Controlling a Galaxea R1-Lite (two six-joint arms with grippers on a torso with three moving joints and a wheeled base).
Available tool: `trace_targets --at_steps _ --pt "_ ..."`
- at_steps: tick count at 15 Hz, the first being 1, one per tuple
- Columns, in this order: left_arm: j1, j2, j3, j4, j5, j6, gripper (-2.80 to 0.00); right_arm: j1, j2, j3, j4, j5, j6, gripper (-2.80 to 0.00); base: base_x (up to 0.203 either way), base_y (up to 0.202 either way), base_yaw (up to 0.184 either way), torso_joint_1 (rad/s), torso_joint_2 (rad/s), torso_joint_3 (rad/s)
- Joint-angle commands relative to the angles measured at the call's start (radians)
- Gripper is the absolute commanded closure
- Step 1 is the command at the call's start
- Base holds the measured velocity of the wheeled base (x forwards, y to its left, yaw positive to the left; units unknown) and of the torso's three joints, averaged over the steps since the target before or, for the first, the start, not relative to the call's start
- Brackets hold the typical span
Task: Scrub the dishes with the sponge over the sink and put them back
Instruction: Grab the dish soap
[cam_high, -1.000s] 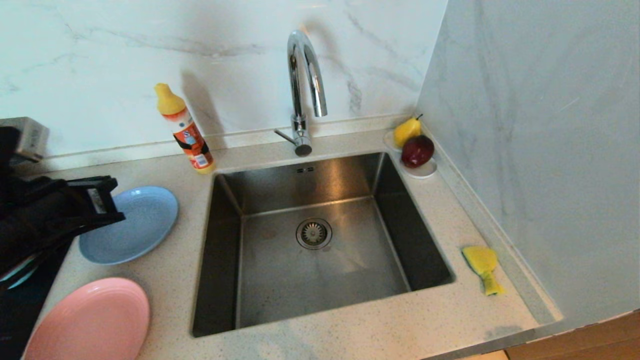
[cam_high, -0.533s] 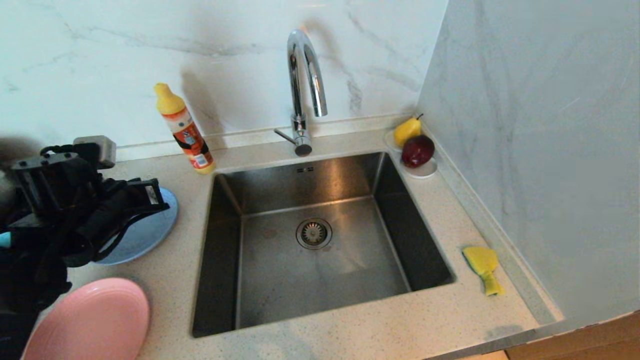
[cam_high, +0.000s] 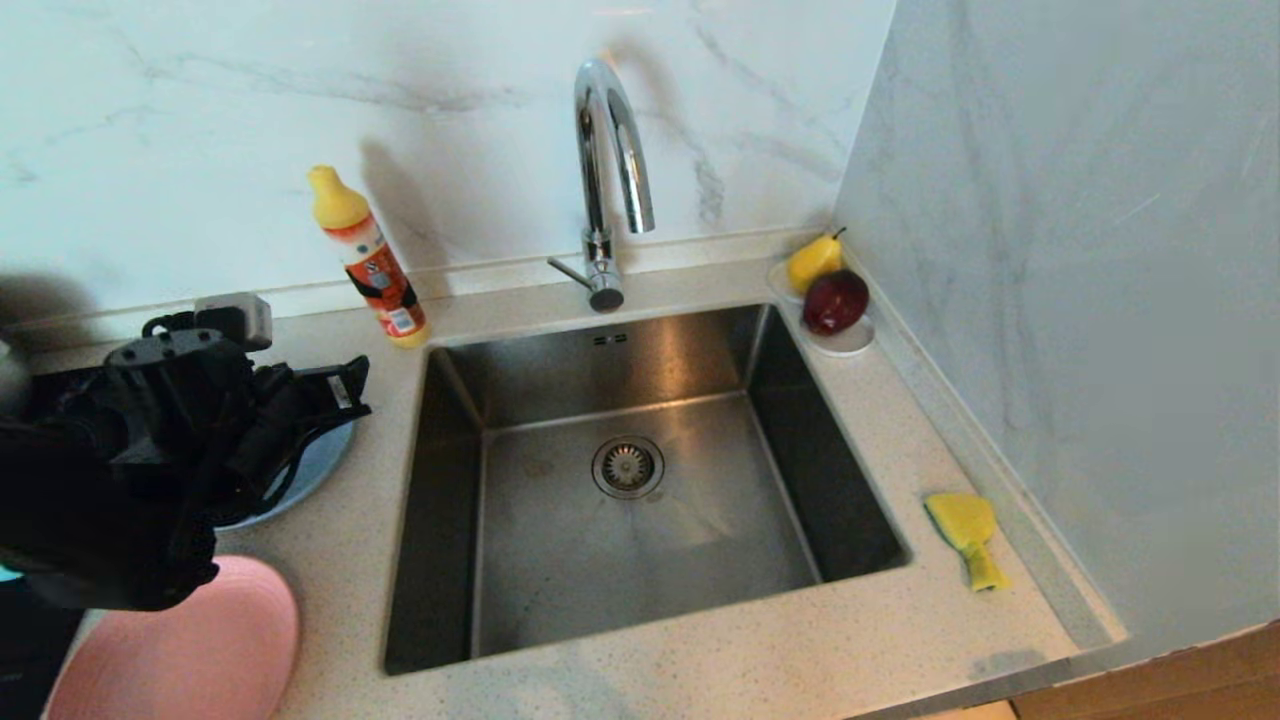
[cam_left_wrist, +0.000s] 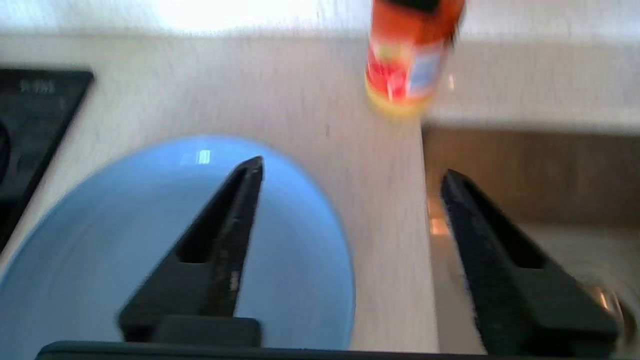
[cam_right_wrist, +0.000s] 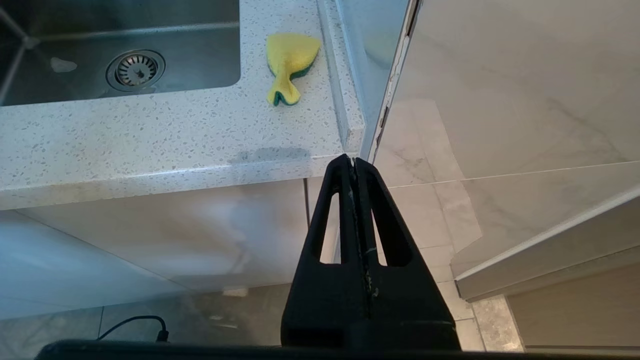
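Left claw (cam_left_wrist: 350, 170) spread wide over the light-blue plate (cam_left_wrist: 290, 260); detergent bottle (cam_high: 372, 262) label unreadable; right claw (cam_right_wrist: 355, 161) clenched, empty.

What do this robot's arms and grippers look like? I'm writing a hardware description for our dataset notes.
Both are matte black. The left gripper has two long, tapering wedge fingers, each with a slot cut through near its base. The right gripper shows the same slotted wedge shape. In the head view the left arm is bulky and black, with looped black cables and a small white label near the fingers.
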Motion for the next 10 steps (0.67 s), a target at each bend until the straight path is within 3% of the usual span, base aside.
trace_targets --at_steps 1,10 --pt "-0.020 0.080 -0.033 -0.059 0.013 -0.001 -2.80 0.000 -0.002 0.000 0.000 0.000 0.000 0.00 0.000 0.000 0.000 0.000 0.00 0.000" --pt "-0.042 0.241 -0.252 -0.060 0.048 -0.002 -2.80 0.000 -0.002 0.000 0.000 0.000 0.000 0.00 0.000 0.000 0.000 0.000 0.00 0.000"
